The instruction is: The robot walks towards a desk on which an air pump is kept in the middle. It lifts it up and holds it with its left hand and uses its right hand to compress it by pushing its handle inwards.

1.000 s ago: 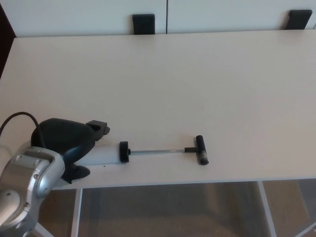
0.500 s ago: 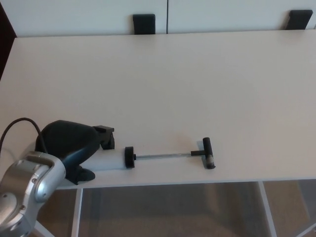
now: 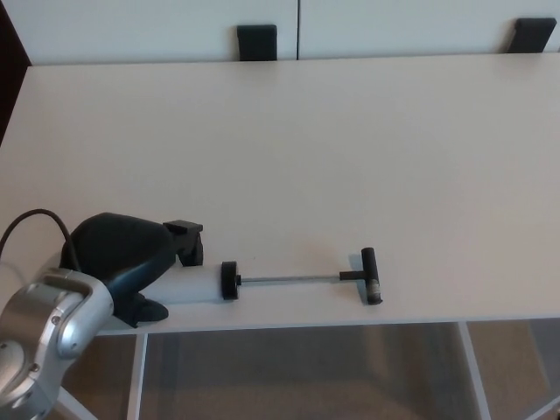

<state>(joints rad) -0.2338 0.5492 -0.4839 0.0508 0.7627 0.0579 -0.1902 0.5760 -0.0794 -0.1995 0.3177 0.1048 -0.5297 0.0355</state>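
Air pump lies on desk near front edge, left of centre; handle at right end, rod extended; left hand over barrel's left end

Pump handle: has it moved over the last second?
Yes. The handle slid right and slightly toward the near edge of the desk, whose far-edge brackets barely shifted. The left hand covers the barrel.

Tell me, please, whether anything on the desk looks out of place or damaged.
Nothing stands out. The air pump lies flat near the front edge of the desk, rod drawn out, with the left hand wrapped over its white barrel. No spill or breakage shows.
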